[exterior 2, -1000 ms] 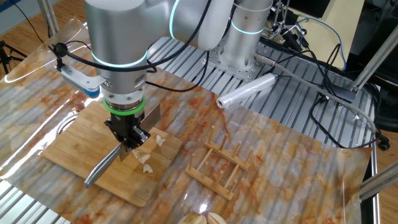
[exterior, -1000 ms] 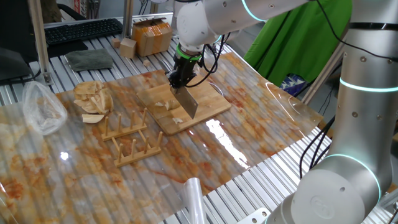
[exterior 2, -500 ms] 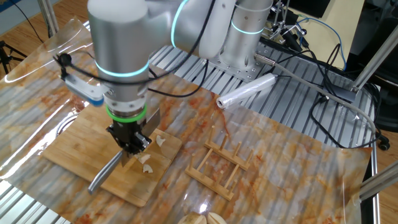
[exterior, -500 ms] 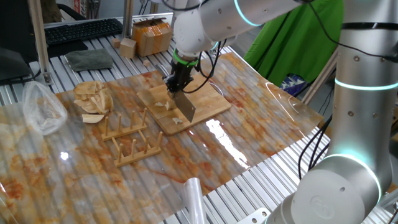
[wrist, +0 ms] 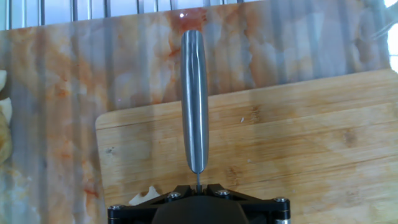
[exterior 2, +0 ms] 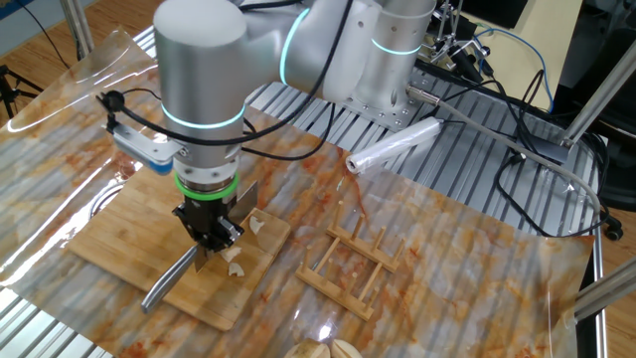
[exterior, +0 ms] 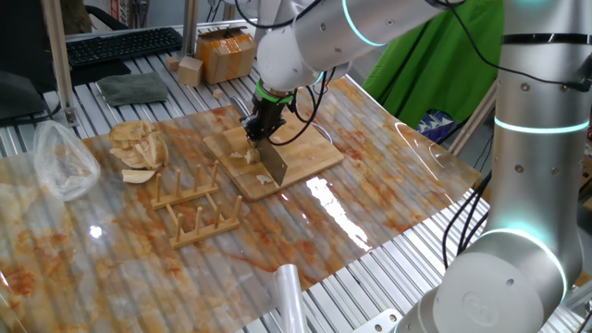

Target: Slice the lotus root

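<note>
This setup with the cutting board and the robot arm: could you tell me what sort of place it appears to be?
Most likely a robotics lab bench made up as a mock kitchen. The bamboo board lies on a plastic-covered slatted metal table, a computer keyboard sits at the back, and loose cables trail beside the arm's base.

Hand view: knife blade (wrist: 198, 180) hidden under gripper body; lotus root (wrist: 144, 197) mostly hidden.

Table (exterior: 55, 139) of ribbed metal slats, covered by a clear sheet (exterior: 388, 199) stained orange-brown, with glare along its edge. Green cloth (exterior: 444, 65) hangs beyond the far corner. Keyboard (exterior: 120, 44) and cardboard box (exterior: 225, 53) at the back edge. Wooden floor (exterior 2: 30, 45) visible past the table.
</note>
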{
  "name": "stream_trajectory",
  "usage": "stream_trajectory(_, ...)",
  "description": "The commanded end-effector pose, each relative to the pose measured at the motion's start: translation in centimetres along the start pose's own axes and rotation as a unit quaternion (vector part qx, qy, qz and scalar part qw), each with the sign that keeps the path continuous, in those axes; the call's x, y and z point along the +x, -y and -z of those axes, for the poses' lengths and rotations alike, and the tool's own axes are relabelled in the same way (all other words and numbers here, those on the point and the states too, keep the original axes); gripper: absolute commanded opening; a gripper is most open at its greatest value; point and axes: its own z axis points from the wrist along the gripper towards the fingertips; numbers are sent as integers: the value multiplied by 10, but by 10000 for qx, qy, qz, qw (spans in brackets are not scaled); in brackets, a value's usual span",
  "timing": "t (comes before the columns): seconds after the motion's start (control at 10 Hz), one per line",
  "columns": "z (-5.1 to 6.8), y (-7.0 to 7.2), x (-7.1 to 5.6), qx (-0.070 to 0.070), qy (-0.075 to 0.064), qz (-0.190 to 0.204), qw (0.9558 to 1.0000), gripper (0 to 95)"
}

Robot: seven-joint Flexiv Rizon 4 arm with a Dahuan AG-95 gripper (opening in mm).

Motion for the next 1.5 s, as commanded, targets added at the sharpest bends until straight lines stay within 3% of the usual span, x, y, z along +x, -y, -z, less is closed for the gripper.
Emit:
stream_trajectory(0.1,1,-1,1,40,-70,-69,9999,0)
stream_trajectory(0.6,10,-3,0,54,-69,-75,9999,0)
stream_trajectory(1.0,25,5,-2,80,-126,26,9999,0)
stream_trajectory(1.5,32,11,-2,92,-160,107,9998,0)
